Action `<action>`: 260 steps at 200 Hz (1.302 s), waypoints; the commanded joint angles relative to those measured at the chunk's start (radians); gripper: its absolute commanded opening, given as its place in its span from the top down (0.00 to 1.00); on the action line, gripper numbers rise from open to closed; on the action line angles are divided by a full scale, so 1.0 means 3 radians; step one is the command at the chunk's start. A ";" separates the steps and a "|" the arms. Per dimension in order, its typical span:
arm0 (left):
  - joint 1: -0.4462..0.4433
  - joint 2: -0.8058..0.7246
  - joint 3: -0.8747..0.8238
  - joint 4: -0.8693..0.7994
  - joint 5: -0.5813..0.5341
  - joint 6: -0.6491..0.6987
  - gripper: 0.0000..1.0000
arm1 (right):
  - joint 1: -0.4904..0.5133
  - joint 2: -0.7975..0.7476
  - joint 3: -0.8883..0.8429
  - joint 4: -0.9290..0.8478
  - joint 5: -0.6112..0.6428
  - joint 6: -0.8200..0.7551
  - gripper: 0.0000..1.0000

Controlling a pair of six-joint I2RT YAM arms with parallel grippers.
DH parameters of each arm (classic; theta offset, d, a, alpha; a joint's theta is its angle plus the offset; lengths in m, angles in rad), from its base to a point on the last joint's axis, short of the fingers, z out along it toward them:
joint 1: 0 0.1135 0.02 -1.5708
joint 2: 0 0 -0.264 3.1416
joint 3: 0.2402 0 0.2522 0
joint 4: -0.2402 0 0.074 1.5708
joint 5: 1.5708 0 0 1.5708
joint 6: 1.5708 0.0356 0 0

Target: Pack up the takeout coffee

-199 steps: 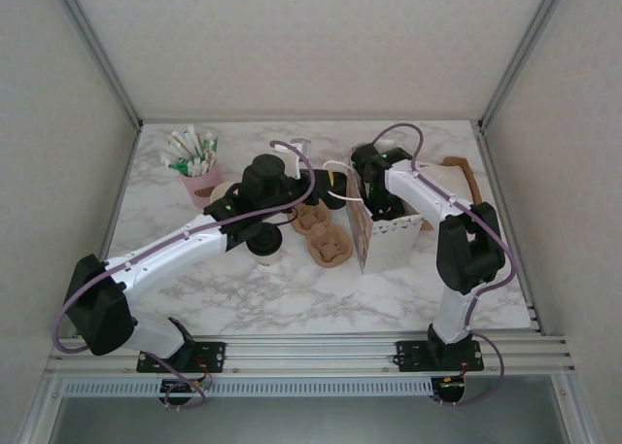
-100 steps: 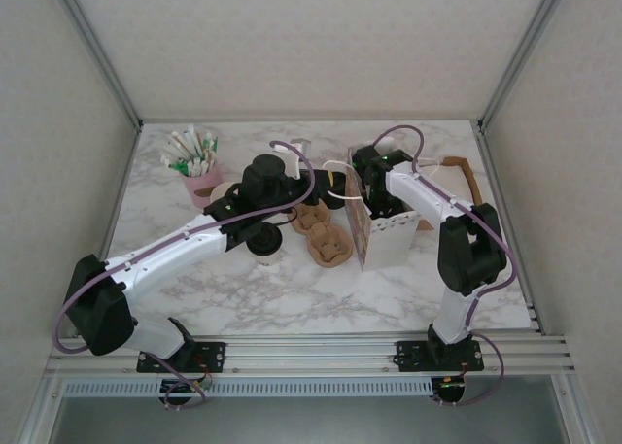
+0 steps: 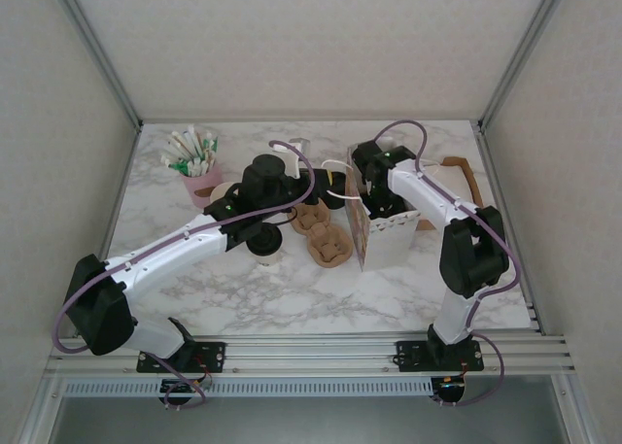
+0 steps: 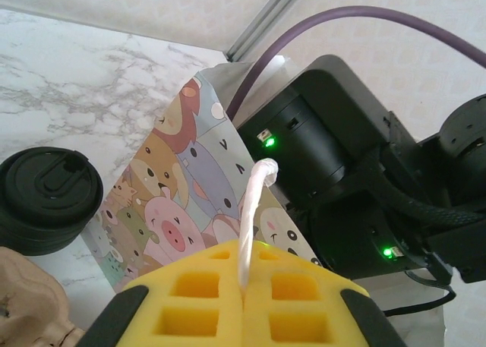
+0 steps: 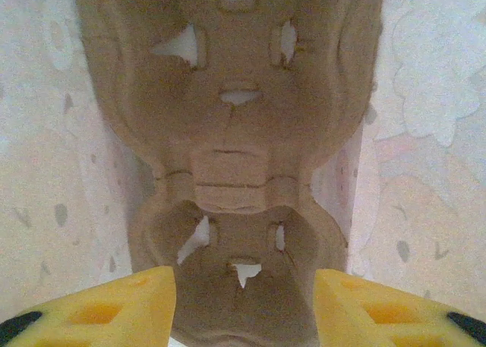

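The takeout coffee [image 3: 264,243], a small cup with a black lid, stands on the marble just under my left forearm. A paper bag [image 3: 391,238] printed with cartoon animals [image 4: 175,187] stands upright right of centre. My left gripper [image 4: 244,286] is shut on the bag's white cord handle [image 4: 254,210], which runs up between its pads. My right gripper [image 5: 243,309] reaches down inside the bag, jaws open. Its yellow fingertips [image 5: 129,309] hang on either side of a brown pulp cup carrier [image 5: 235,134] lying at the bag's bottom, and nothing is gripped.
One more brown carrier lies left of the bag. A short black cylinder [image 4: 47,199] stands beside it. A pink cup of sticks [image 3: 197,170] and stacked cream cups [image 3: 224,189] stand at back left. A brown-handled tray [image 3: 466,177] sits right of the bag.
The right arm has shifted slightly up over the bag. The left arm, the coffee and the bag have stayed put.
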 commanded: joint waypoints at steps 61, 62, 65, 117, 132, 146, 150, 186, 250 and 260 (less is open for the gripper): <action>0.0113 0.0257 0.0304 0.0009 0.0020 0.0106 0.89 | -0.0096 0.0163 0.0484 -0.0107 0.0013 -0.0077 0.46; 0.0113 0.0258 0.0307 0.0008 0.0024 0.0106 0.89 | -0.0096 0.0162 0.0489 -0.0112 0.0011 -0.0079 0.46; 0.0113 0.0263 0.0309 0.0010 0.0032 0.0103 0.89 | -0.0096 0.0162 0.0500 -0.0115 0.0012 -0.0077 0.46; 0.0113 0.0176 0.0248 0.0012 0.0069 0.0071 0.79 | -0.0100 -0.0019 0.0517 -0.0198 -0.0010 -0.0067 0.42; 0.0113 0.0153 0.0246 0.0004 0.0080 0.0070 0.76 | -0.0098 -0.0095 0.0518 -0.0226 -0.0019 -0.0057 0.41; 0.0113 0.0131 0.0241 -0.0006 0.0085 0.0066 0.72 | -0.0098 -0.0175 0.0534 -0.0245 -0.0038 -0.0046 0.40; 0.0113 0.0124 0.0243 -0.0005 0.0087 0.0062 0.71 | -0.0096 -0.0200 0.0539 -0.0253 -0.0042 -0.0044 0.39; 0.0113 0.0042 0.0243 -0.0019 0.0099 0.0072 0.63 | -0.0098 -0.0413 0.0620 -0.0306 -0.0092 -0.0040 0.34; 0.0113 -0.0187 0.0211 -0.0047 0.0090 0.0109 0.46 | -0.0096 -0.0837 0.0738 -0.0306 -0.0151 -0.0031 0.25; 0.0113 -0.0218 0.0206 -0.0046 0.0101 0.0115 0.43 | -0.0096 -0.0902 0.0741 -0.0292 -0.0163 -0.0034 0.23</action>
